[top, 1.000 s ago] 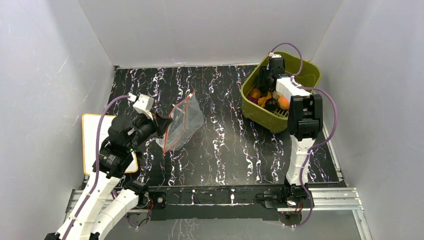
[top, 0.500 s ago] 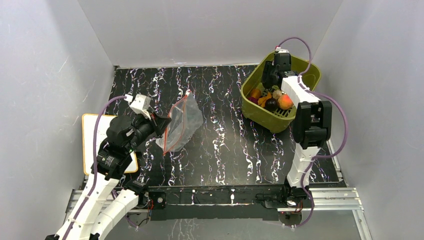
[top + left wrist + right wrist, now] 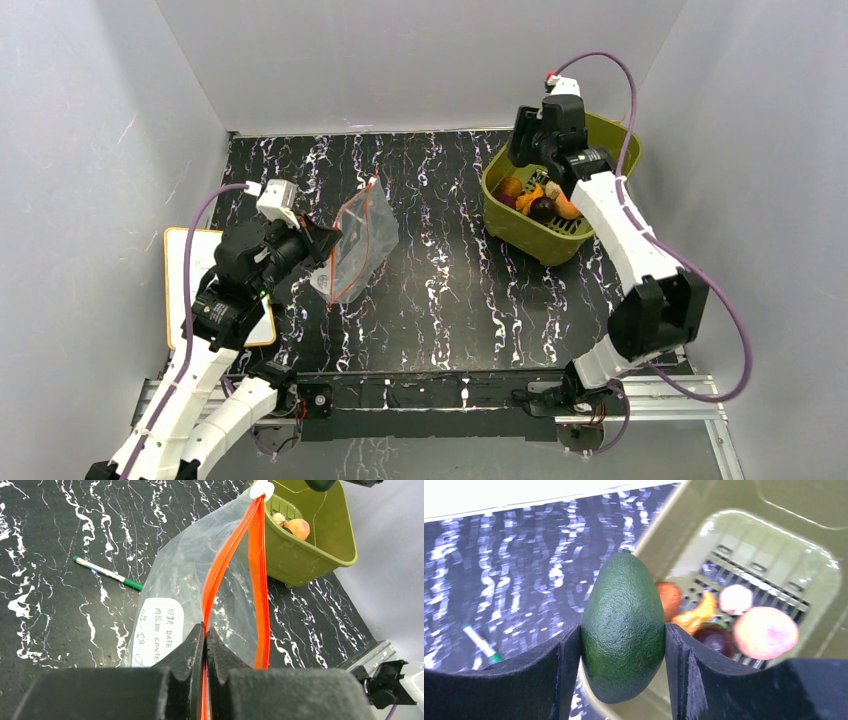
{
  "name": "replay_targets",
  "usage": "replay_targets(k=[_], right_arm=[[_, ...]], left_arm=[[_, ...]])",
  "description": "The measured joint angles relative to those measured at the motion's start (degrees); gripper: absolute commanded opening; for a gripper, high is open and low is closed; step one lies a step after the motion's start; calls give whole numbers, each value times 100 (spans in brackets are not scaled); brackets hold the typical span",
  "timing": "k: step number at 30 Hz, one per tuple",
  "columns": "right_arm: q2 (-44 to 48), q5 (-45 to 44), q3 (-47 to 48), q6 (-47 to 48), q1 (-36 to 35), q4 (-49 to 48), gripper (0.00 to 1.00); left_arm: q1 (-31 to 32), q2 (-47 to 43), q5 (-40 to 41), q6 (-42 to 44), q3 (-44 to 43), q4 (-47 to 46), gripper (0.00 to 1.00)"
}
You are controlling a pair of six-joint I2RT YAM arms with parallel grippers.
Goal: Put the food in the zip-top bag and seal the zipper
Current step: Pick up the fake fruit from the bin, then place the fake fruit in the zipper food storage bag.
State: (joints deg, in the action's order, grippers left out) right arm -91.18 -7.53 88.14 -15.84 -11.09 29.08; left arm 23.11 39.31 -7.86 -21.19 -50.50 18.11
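Observation:
My left gripper point(image 3: 205, 630) is shut on one lip of the red-orange zipper point(image 3: 215, 575) and holds the clear zip-top bag point(image 3: 185, 580) up off the table, mouth parted. In the top view the bag point(image 3: 365, 240) hangs left of centre. My right gripper point(image 3: 623, 630) is shut on a dark green avocado point(image 3: 624, 620), lifted above the far-left rim of the olive basket point(image 3: 774, 510). The rest of the food lies in the basket: a peach point(image 3: 766, 632), an orange piece point(image 3: 669, 600), a purple piece point(image 3: 716, 636) and a beige piece point(image 3: 735, 599).
A thin white pen with a green cap point(image 3: 107, 573) lies on the black marbled table beyond the bag. A white board point(image 3: 180, 250) sits at the table's left edge. The basket point(image 3: 610, 145) stands at the back right, close to the grey walls.
My right arm has risen out of the basket with the avocado and swung toward its left rim. The left gripper has shifted the bag slightly, still pinching the zipper.

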Motion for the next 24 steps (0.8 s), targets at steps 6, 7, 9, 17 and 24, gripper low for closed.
replay_targets(k=[6, 7, 9, 17, 24], right_arm=[[848, 273, -302, -256, -942, -59, 31], [973, 363, -382, -328, -1128, -79, 31], [1147, 514, -494, -466, -1370, -98, 31], [1751, 1128, -973, -1283, -2295, -669, 31], [1862, 1602, -1211, -2173, -2883, -1471, 30]], left_arm=[[0, 17, 4, -295, -2, 15, 0], [0, 33, 4, -343, -2, 13, 0], [0, 76, 11, -413, -2, 11, 0], [0, 267, 17, -669, 7, -57, 0], [0, 361, -22, -815, 105, -188, 0]])
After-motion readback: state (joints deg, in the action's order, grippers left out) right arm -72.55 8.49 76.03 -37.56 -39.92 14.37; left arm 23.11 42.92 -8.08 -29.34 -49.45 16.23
